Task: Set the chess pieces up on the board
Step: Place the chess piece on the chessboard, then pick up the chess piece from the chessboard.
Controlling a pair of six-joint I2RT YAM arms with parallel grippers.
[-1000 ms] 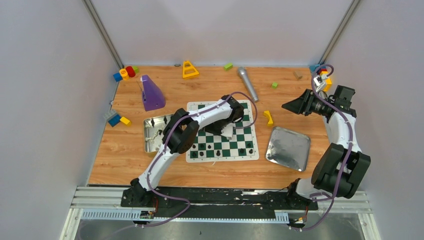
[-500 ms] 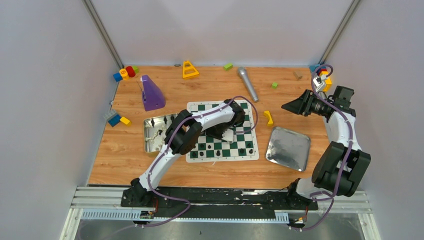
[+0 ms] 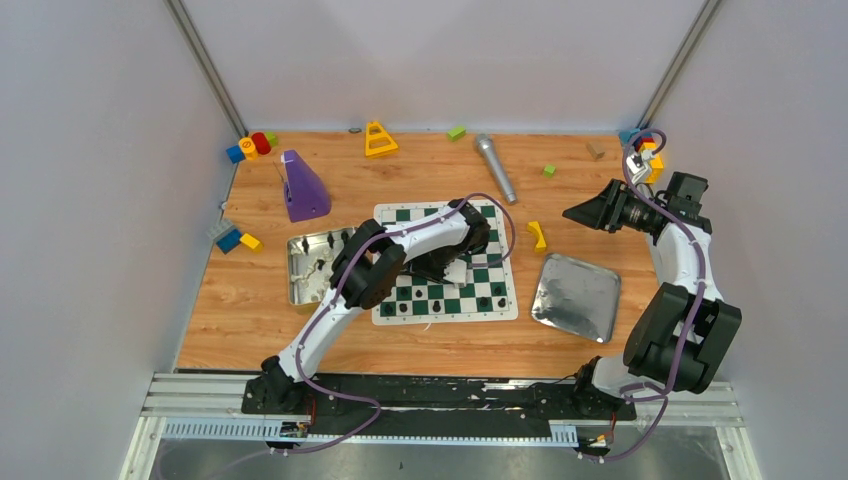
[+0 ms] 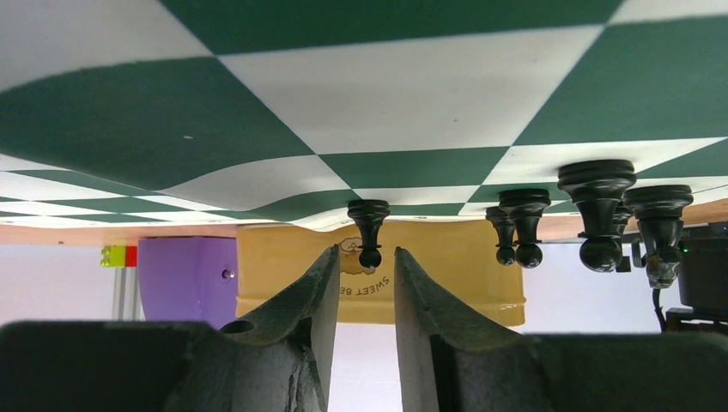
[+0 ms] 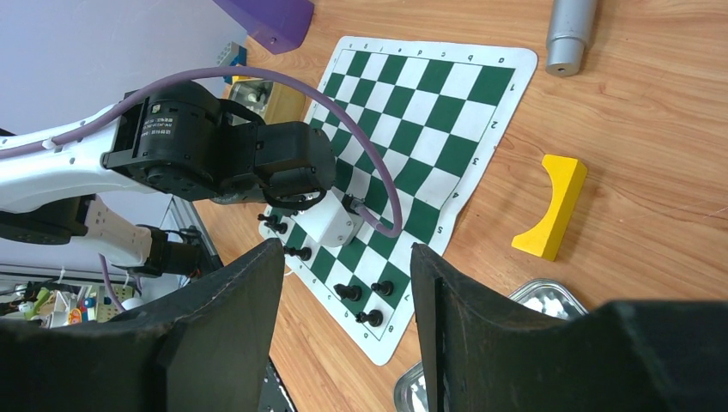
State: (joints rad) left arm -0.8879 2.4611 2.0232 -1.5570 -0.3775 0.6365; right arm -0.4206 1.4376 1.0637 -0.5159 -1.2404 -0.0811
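The green and white board [image 3: 497,262] lies mid-table. My left gripper [image 3: 440,272] is low over its near half. In the left wrist view its jaws [image 4: 364,259] stand open on either side of a black pawn [image 4: 369,232], with a gap on each side. The pawn stands on the board [image 4: 386,94] by itself. More black chess pieces [image 4: 597,210] stand in a row beside it, and several [image 3: 483,302] fill the board's near rows. My right gripper [image 3: 572,211] hangs high at the right, open [image 5: 345,249], with nothing between its fingers.
A metal tray [image 3: 297,270] left of the board holds more pieces [image 3: 320,262]. A second tray [image 3: 577,297] sits right of the board. A yellow arch block [image 3: 538,236], a microphone [image 3: 495,168], a purple wedge [image 3: 302,188] and coloured blocks [image 3: 250,146] lie around.
My left jaws have parted and let go of the black pawn, which now stands on the board. The left arm shifted slightly. The right arm has not moved.
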